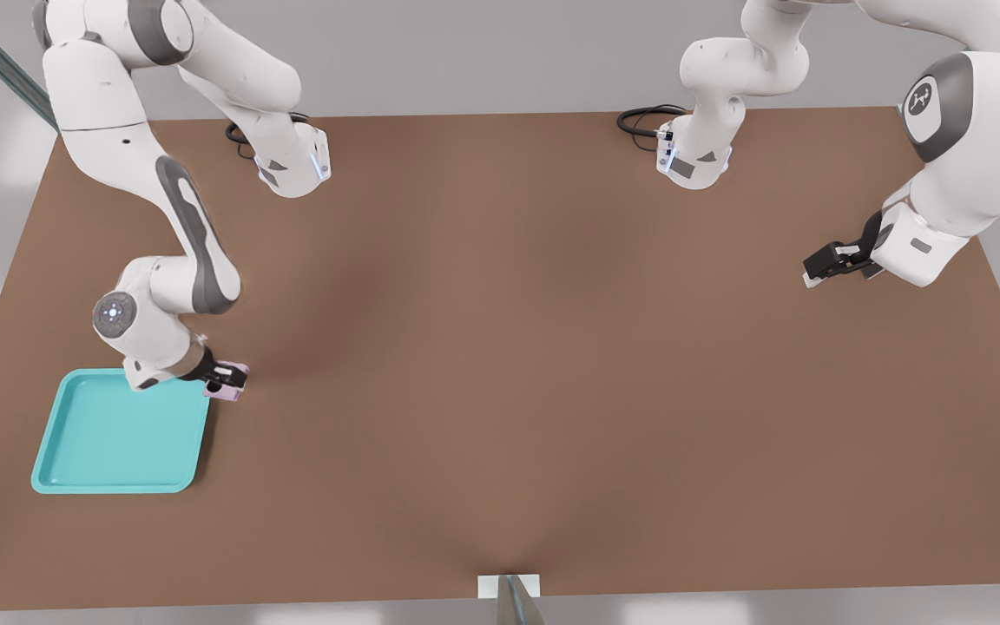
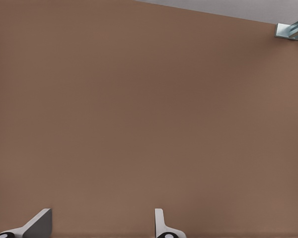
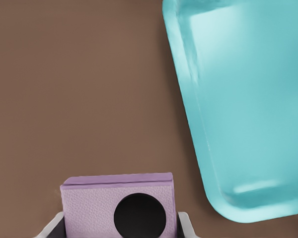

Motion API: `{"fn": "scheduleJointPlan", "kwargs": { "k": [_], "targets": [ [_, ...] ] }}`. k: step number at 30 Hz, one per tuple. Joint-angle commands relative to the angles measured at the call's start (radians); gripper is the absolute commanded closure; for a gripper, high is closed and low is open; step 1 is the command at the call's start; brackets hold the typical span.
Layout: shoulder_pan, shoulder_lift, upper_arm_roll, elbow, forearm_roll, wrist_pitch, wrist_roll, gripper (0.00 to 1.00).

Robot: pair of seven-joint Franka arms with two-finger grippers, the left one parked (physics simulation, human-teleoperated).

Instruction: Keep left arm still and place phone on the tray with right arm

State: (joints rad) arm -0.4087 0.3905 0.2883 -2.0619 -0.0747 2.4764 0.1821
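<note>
A: Item one, the gripper (image 1: 226, 379)?

B: Black, two-fingered, on the right arm (image 1: 179, 260). Its whitish fingers (image 3: 185, 225) are closed against both sides of the phone (image 3: 120, 206). It hangs beside the tray's corner, on the front view's right of it.

A: Item two, the phone?

B: Pale pink slab, one black lens facing the wrist camera, gripped by its edges. It is outside the rim, above bare table, not over the tray. The edge grip probably leaves its flat face free to be set down.

A: Item three, the tray (image 1: 118, 438)?

B: Turquoise, low rim, rounded corners, nothing visible in it; near the table's (image 1: 552, 347) front corner at the front view's left.

A: Remaining?

B: By my reading, carry the phone sideways over the rim, lower, release.
</note>
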Motion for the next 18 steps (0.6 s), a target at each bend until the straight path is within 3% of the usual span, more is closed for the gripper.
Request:
{"fn": "scheduleJointPlan", "kwargs": {
  "k": [1, 7, 9, 12, 14, 17, 18],
  "targets": [
    [-0.071, 0.054, -0.003, 0.061, -0.007, -0.048, -0.556, 0.24],
    [-0.141, 0.243, -0.052, 0.264, -0.028, -0.048, -0.760, 0.23],
    [-0.139, 0.248, -0.054, 0.269, -0.028, -0.050, -0.757, 0.00],
    [-0.136, 0.246, -0.052, 0.315, -0.040, -0.111, -0.748, 0.00],
    [-0.108, 0.173, -0.026, 0.500, -0.042, -0.362, -0.739, 0.00],
    [0.106, 0.030, -0.006, 0.677, -0.060, -0.652, -0.442, 0.00],
    [0.188, -0.074, -0.026, 0.689, -0.071, -0.718, -0.345, 0.00]
  ]
}}
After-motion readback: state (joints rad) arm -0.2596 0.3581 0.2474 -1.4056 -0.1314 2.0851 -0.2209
